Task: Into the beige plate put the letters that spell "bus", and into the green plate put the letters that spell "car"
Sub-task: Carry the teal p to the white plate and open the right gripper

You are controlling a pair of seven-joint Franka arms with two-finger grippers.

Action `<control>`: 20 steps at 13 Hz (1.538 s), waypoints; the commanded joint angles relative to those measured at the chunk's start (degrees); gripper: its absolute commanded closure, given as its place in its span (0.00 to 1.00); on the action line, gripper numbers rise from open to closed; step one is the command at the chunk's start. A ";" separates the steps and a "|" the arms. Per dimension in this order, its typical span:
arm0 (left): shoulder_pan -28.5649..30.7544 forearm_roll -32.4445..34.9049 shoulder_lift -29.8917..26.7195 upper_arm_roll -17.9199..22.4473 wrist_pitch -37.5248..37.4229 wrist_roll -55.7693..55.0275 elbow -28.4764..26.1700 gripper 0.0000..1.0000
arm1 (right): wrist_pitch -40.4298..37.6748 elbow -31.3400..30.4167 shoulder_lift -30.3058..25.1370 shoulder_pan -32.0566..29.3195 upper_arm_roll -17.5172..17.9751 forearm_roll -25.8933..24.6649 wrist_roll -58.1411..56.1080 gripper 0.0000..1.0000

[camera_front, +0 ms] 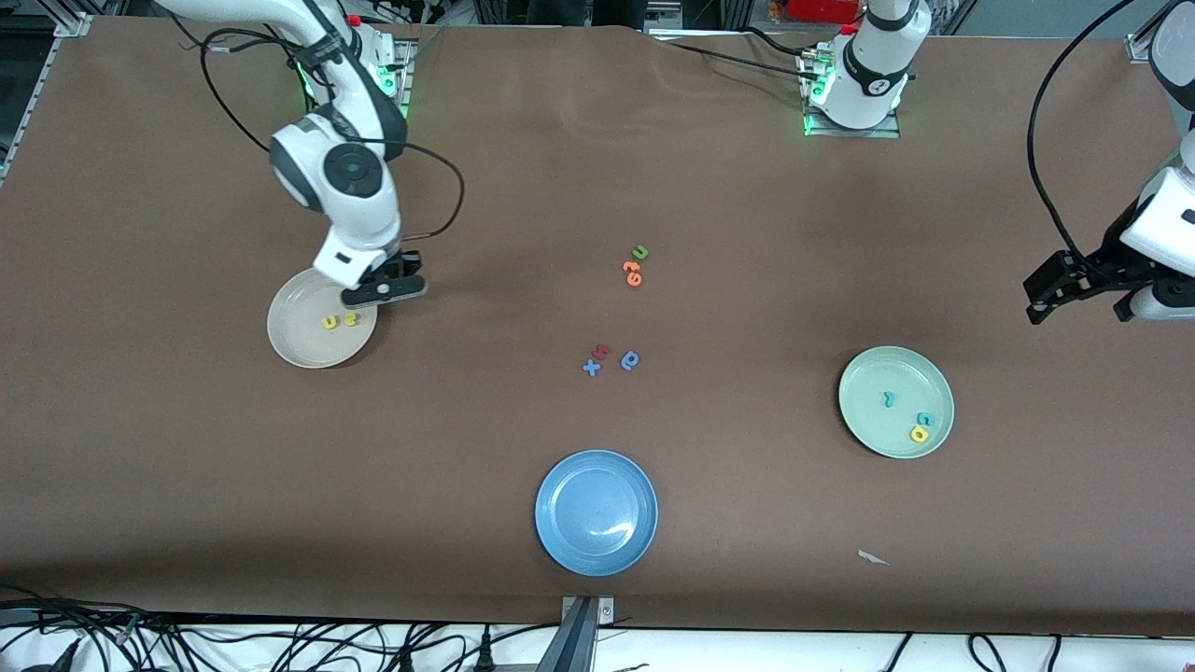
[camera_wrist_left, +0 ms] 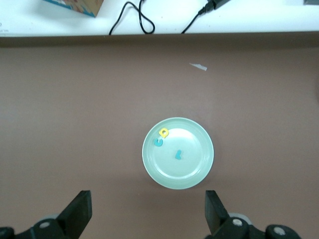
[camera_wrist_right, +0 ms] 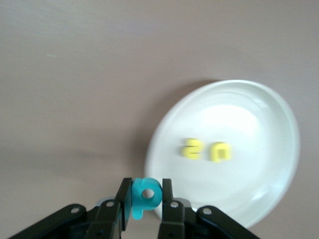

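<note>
Right gripper (camera_wrist_right: 146, 199) over the rim of the beige plate (camera_front: 289, 350), at the edge toward the desk's middle. Fingers (camera_wrist_right: 123, 199) clenched on the teal b (camera_wrist_right: 145, 195), pinching it by its side edges, bowl between the pads, stem hanging below.

Yellow u (camera_front: 330, 323) and yellow s (camera_front: 350, 319) already lie in the beige plate, side by side near its middle, close together.

Green plate (camera_front: 864, 415) at the left arm's end of the desk holds teal r (camera_front: 888, 399), teal c (camera_front: 924, 419) and yellow a (camera_front: 920, 434); c and a touch, r lies apart from them. Judged: "car" done, "bus" lacks only the b.

Left gripper (camera_front: 1050, 289) waits in the air near the left arm's end of the desk, fingers (camera_wrist_left: 79, 214) spread wide, nothing in them.

Handling, judged: foam letter, very light, soft, thin. Gives under the pads, so an edge-to-edge pinch suits it. May cling to a pad on release or bounce; drop low, and over the plate's floor rather than its rim. Not fragile.

Surface: brown covering over the desk (camera_front: 747, 187), matte, slightly rippled near the bases. Loose letters lie mid-desk, well apart from both plates. Blue plate (camera_front: 596, 511) nearest the front camera, empty. Small white scrap (camera_front: 873, 558) near the desk's front edge. Cables run along that edge.
</note>
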 commanded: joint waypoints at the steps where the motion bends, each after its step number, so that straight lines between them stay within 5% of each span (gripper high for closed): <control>1: -0.58 1.32 -2.27 0.19 -3.03 -0.65 -1.48 0.00 | 0.05 -0.56 -1.25 -0.33 -6.06 -0.44 -8.74 0.87; 3: -0.58 1.23 -2.19 0.11 -3.83 -0.74 -1.30 0.00 | 0.14 -0.64 -1.25 -0.33 -7.76 0.35 -9.48 0.61; 5: -0.66 1.23 -1.67 0.02 -6.28 -0.91 -0.25 0.00 | 0.06 -0.64 -1.17 -0.33 -7.77 4.46 -8.42 0.25; 7: -0.75 1.23 -1.49 -0.07 -6.56 -1.00 -0.07 0.00 | 0.06 -0.64 -1.17 -0.33 -7.85 6.24 -8.42 0.09; 13: -0.84 -0.09 -0.17 -0.95 -6.65 -1.00 -0.07 0.00 | -2.56 1.80 -1.52 -0.16 -7.33 11.94 -8.86 0.08; 17: -0.75 -1.23 -0.08 -1.04 -6.65 -0.83 -0.07 0.00 | -21.61 16.54 -1.34 1.07 -4.69 17.57 -9.39 0.08; 20: -0.49 -1.23 -0.17 -1.04 -6.65 -0.74 0.02 0.00 | -28.67 24.20 -1.34 1.07 -4.69 21.16 -11.83 0.07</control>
